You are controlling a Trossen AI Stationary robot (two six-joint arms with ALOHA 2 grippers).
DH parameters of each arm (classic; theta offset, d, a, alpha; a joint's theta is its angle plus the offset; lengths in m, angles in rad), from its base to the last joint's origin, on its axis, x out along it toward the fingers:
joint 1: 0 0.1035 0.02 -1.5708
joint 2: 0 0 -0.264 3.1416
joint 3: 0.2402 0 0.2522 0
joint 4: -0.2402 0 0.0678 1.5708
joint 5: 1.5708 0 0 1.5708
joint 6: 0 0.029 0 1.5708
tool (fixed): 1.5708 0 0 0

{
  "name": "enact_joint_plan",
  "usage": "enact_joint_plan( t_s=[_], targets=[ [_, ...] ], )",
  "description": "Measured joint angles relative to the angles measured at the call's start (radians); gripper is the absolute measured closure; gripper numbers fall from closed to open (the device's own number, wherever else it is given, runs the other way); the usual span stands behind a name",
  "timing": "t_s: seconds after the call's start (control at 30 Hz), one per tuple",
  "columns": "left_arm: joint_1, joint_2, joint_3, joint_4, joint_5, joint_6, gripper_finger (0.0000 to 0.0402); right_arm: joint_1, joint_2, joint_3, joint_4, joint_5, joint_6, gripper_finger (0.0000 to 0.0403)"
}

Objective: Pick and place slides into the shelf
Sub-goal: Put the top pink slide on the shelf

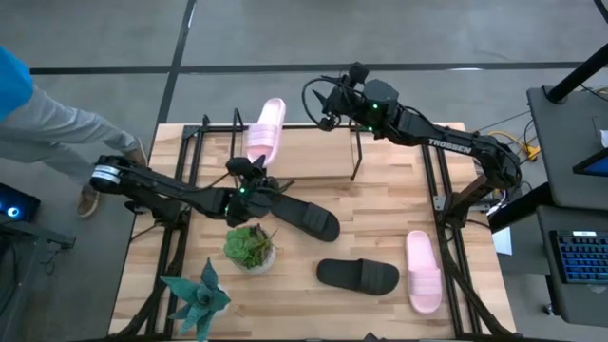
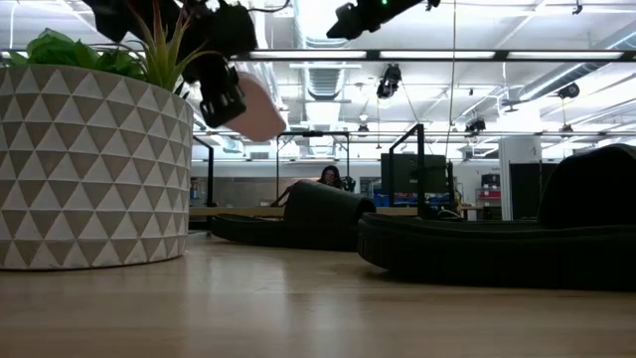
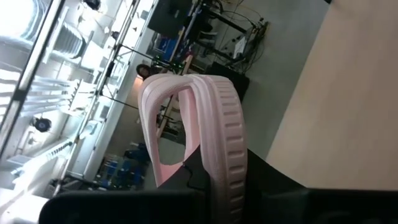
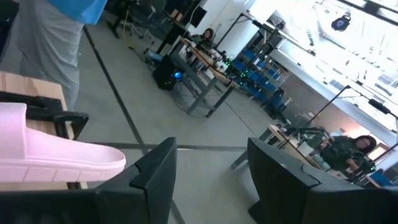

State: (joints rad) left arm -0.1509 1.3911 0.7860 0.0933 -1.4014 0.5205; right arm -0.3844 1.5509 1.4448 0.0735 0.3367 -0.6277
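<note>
A pale pink slide (image 1: 265, 130) hangs in the air over the far left part of the table, with my left gripper (image 1: 250, 173) shut on its near end. In the low view its rounded end (image 2: 256, 107) shows above the table. The shelf (image 1: 358, 157) is a light wooden board with thin black wire frames at its ends, standing on the far half of the table. My right gripper (image 1: 325, 106) hovers open past the far edge, touching nothing. Two black slides (image 1: 304, 218) (image 1: 357, 275) and a second pink slide (image 1: 424, 272) lie soles down on the table. My left gripper pinches the pink slide at its near end (image 3: 229, 186), one finger on the top face and one under the sole. The fingers come level from the table's near side and lie along the slide. The slide juts out toward the far edge, sole down and lifted clear.
A potted plant in a patterned white pot (image 1: 250, 246) stands just in front of my left gripper, and a spiky blue-green plant (image 1: 197, 295) is at the near left corner. A person in a blue top (image 1: 19, 85) stands left of the table. Black frame posts (image 1: 439, 190) flank both sides.
</note>
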Motion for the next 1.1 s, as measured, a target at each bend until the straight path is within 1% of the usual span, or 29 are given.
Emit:
enact_joint_plan(
  t_s=[0.3,0.57,0.63,0.73,0.8,0.87,0.93,1.0,1.1],
  targets=[
    [0.0,0.087,-0.003,-0.008,-0.001,-0.043,0.0388,0.0,0.002,0.0,-0.045,0.0,0.0,0.0216],
    [0.001,0.12,-0.003,-0.153,0.004,-0.044,0.0389,0.0,0.002,0.0,-0.048,0.0,0.0,0.0216],
    [0.001,0.125,-0.004,-0.164,0.007,-0.045,0.0389,0.0,0.002,0.0,-0.049,0.0,0.0,0.0216],
    [0.001,0.125,-0.004,-0.185,0.051,-0.05,0.0389,0.0,0.002,0.0,-0.048,0.0,0.007,0.0216],
    [0.01,0.117,-0.004,-0.238,0.113,-0.096,0.0389,0.0,0.002,-0.001,-0.05,0.0,0.01,0.0216],
    [0.026,0.112,-0.004,-0.316,0.162,-0.177,0.0389,0.0,0.002,-0.001,-0.057,0.0,0.01,0.0216],
    [0.042,0.111,-0.004,-0.402,0.174,-0.265,0.0389,0.0,0.002,-0.001,-0.066,0.0,0.011,0.0216],
    [0.054,0.11,-0.004,-0.45,0.173,-0.336,0.0389,0.0,0.003,-0.001,-0.07,0.0,0.01,0.0216],
    [0.058,0.111,-0.004,-0.471,0.176,-0.366,0.0389,0.0,0.003,-0.001,-0.07,0.0,0.01,0.0216]
  ],
)
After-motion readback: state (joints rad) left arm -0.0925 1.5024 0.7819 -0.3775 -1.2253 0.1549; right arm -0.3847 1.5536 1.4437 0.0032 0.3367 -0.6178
